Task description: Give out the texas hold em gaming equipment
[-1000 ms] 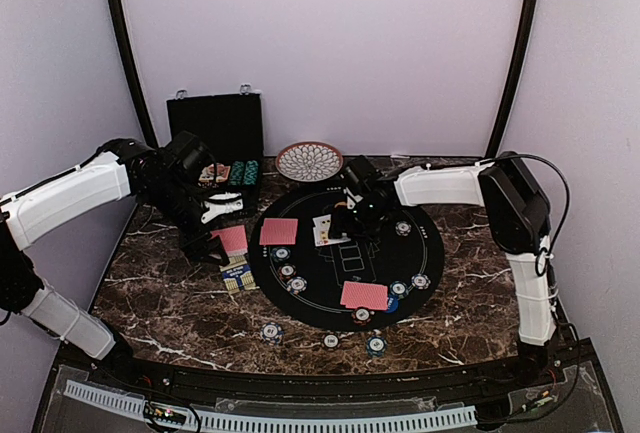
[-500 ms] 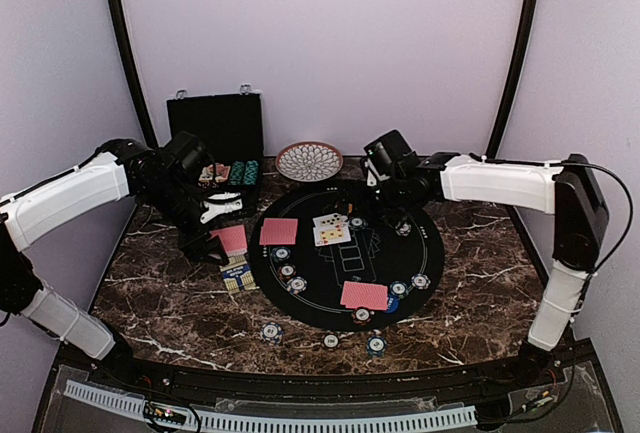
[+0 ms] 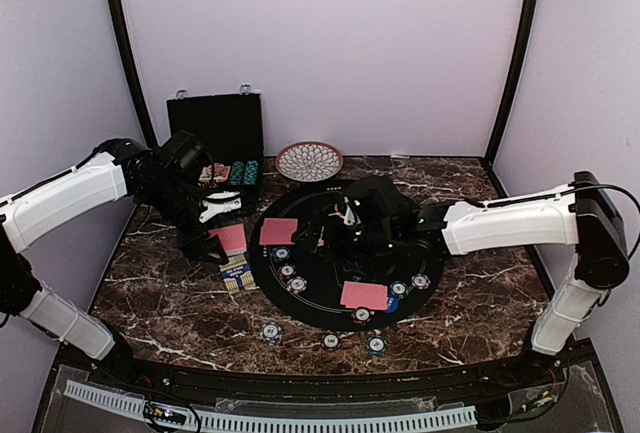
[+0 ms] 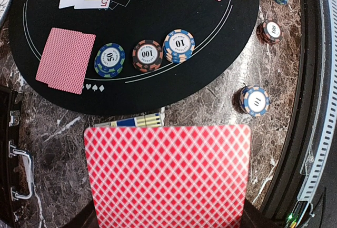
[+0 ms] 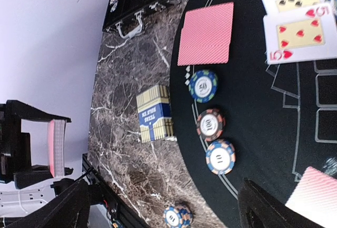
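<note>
My left gripper is shut on a red-backed card, held above the marble left of the black mat; the card hides its fingers. My right gripper hovers over the mat's middle left, open and empty, its fingers wide apart. Face-up cards lie at the mat's centre. Face-down red cards lie at the mat's left and front. A row of three chips marked 50, 100 and 10 sits on the mat's left edge. A blue button lies by the front card.
A blue and yellow card box lies on the marble under the left gripper. Chip stacks stand along the front of the mat, others on its right. The patterned dish and open black case stand at the back.
My right arm has swung from the far side of the mat down and left, over the mat's middle left. The left arm and its card have not moved.
</note>
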